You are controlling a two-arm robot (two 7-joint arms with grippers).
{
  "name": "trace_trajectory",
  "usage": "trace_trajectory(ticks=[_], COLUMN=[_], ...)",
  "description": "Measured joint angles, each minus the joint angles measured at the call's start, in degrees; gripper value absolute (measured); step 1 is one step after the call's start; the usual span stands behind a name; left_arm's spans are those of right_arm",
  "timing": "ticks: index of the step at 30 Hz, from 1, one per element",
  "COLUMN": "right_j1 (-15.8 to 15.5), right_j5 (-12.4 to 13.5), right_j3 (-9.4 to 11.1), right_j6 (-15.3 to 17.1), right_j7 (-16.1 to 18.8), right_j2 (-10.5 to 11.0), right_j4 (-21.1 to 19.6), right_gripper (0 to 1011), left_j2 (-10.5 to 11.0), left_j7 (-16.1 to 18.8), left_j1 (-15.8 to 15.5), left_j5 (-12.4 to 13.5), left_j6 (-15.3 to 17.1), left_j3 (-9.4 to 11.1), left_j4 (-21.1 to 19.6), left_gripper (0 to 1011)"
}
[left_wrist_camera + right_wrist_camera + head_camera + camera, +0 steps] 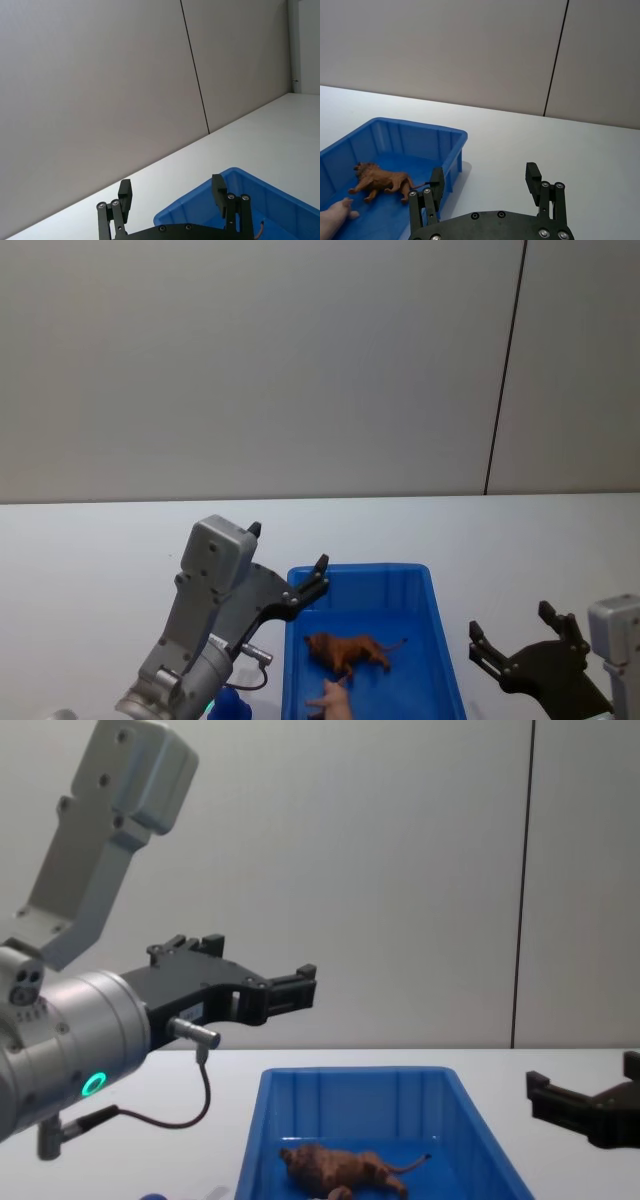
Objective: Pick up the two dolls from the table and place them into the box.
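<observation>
The brown lion doll [350, 650] [382, 181] [335, 1168] lies on its side on the floor of the blue box [360, 568] [420, 126] [355, 1072]. A small rounded blue shape [228, 705], apparently the blue-headed doll, sits on the white table [100, 570] left of the box, mostly hidden under my left arm. My left gripper [288, 548] [171, 182] [270, 975] hangs open and empty above the box's far left corner. My right gripper [510, 625] [484, 172] [585, 1085] is open and empty, low over the table right of the box.
A pale pink shape [330, 700] [337, 215] lies at the box's near end beside the lion; I cannot tell what it is. A grey wall with a dark vertical seam [505, 370] stands behind the table. Bare tabletop stretches beyond and right of the box.
</observation>
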Motion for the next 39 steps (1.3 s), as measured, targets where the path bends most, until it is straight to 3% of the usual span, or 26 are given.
trace_trajectory(ticks=[20,39], right_j1=[-1.60,-1.90], right_j5=[0.24,0.29], right_j3=[0.53,0.65], right_j6=[-0.47,-0.57], right_j7=[-2.77,-3.32], right_j2=[0.75,0.89], right_j4=[-1.09,-1.30], right_gripper=[1001,1001], left_j2=[5.22,8.57], left_j7=[1.96,3.24], left_j1=[5.06,8.79], left_j5=[-7.07,-11.17], left_j6=[9.06,13.82], left_j3=[-2.40,-4.02], left_j4=[-5.55,-5.55], left_gripper=[1003,1003])
